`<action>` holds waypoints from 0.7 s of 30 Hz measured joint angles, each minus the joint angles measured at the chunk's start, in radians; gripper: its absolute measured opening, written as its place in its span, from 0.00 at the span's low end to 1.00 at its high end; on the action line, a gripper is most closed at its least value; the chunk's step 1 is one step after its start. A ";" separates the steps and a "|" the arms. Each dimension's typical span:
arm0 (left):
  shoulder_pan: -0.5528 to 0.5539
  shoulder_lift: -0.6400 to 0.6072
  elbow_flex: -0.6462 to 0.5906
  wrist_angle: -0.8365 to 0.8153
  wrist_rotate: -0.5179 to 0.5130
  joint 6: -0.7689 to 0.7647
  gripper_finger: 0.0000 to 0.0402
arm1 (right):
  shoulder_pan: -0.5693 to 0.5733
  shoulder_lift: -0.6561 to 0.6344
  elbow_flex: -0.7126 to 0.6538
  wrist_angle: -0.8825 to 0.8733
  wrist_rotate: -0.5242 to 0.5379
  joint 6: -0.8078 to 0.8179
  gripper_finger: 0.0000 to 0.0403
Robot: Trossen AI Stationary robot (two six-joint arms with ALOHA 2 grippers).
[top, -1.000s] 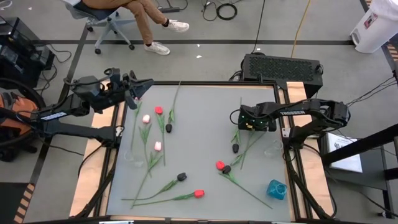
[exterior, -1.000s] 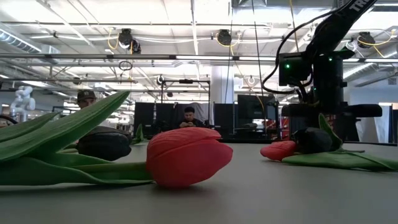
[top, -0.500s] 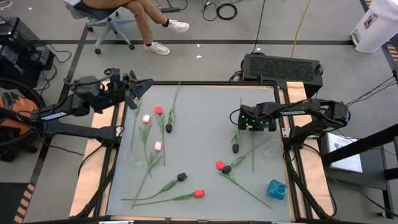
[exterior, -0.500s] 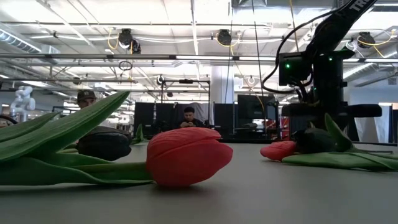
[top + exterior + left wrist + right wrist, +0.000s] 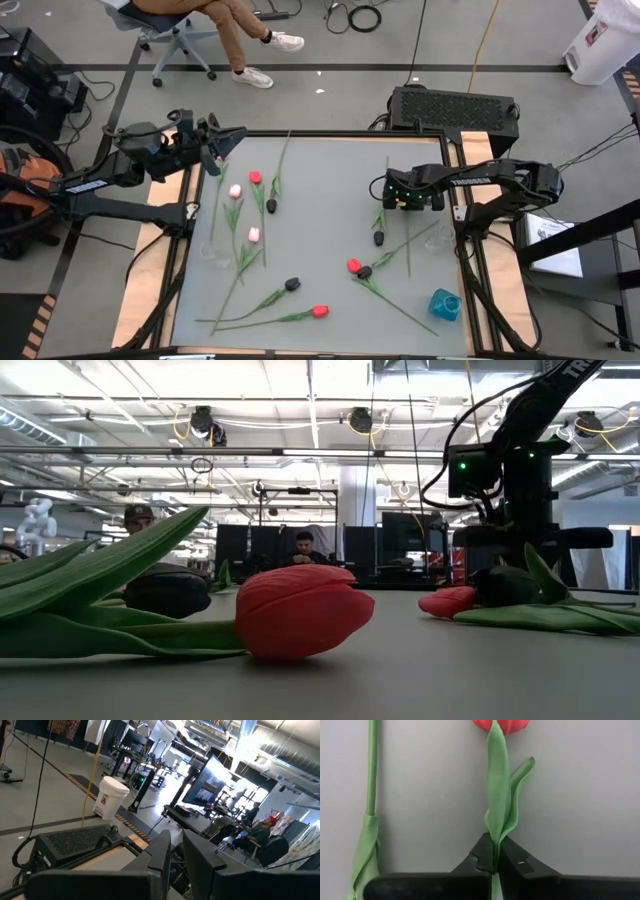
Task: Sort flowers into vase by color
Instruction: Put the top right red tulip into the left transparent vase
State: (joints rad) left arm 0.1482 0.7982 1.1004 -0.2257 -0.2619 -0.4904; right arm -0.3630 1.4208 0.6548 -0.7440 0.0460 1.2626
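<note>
Dark right arm reaches in from table's right edge, elbow bent, wrist low over the mat; right gripper [image 5: 495, 862] pinched shut on a tulip stem [image 5: 495, 832], red head [image 5: 501, 725] w/ leaves pointing away from fingers. Other flowers [image 5: 253, 235] lie scattered on grey mat. Left gripper [image 5: 222, 145] hangs at far-left corner, jaws narrowly apart, holding nothing.

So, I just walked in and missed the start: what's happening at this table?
The right gripper is shut on the green stem of a red tulip, down at the right side of the table. The left gripper hangs over the far left corner. The other tulips lie scattered on the tabletop.
</note>
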 joint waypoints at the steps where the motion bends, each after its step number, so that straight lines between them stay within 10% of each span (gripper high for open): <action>1: 0.000 0.000 0.000 0.000 0.000 0.000 0.14 | 0.000 0.000 0.000 0.001 0.000 -0.005 0.00; 21: 0.000 0.000 0.000 0.000 0.000 0.000 0.14 | 0.000 0.000 0.257 -0.096 0.128 -0.173 0.00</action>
State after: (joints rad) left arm 0.1478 0.7979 1.1004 -0.2260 -0.2615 -0.4900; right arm -0.3630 1.4208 0.9121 -0.8399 0.1738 1.0896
